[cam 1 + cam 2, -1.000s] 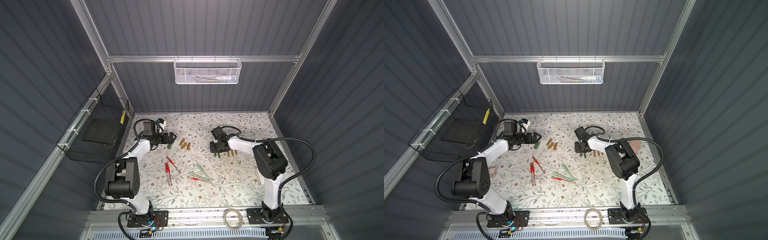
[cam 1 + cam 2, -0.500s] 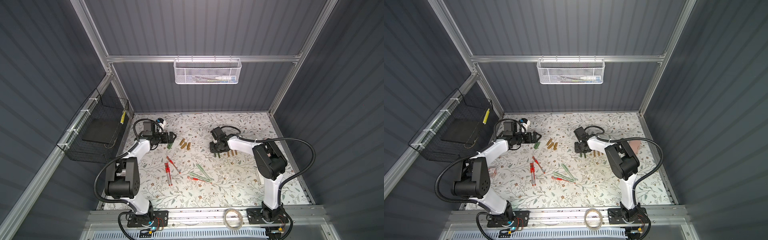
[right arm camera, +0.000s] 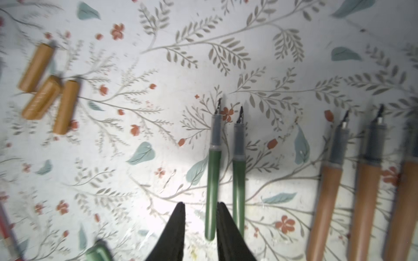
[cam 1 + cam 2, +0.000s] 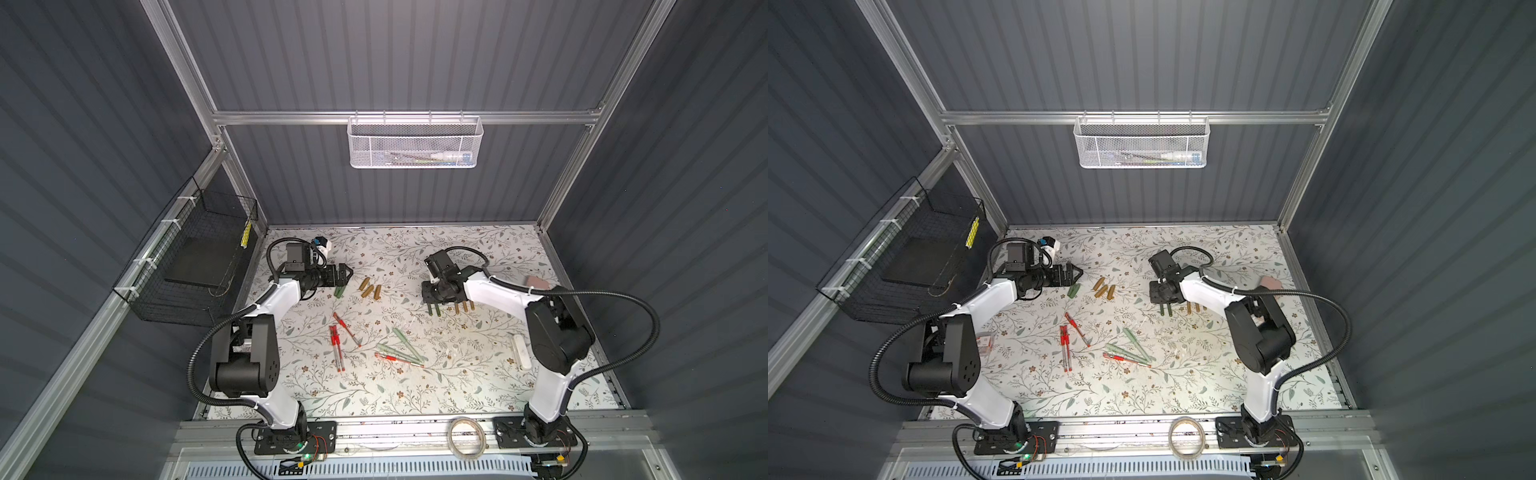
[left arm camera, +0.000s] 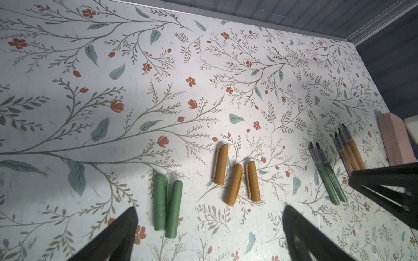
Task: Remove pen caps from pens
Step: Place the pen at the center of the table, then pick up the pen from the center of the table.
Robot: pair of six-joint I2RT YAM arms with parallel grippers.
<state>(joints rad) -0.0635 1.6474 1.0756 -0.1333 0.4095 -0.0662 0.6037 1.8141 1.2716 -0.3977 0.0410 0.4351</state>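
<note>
Green pen (image 3: 213,180) lies flat on the floral table (image 3: 158,67), lengthwise in line with the right gripper (image 3: 201,204), dark nib pointing away; jaws hover above its tail, slightly parted, not pinching. Left gripper (image 5: 210,207) spread wide above two green caps (image 5: 167,203).

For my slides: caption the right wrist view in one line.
Right hand partly open above an uncapped green pen; second green pen, three gold-brown pens and three loose caps nearby.
</note>
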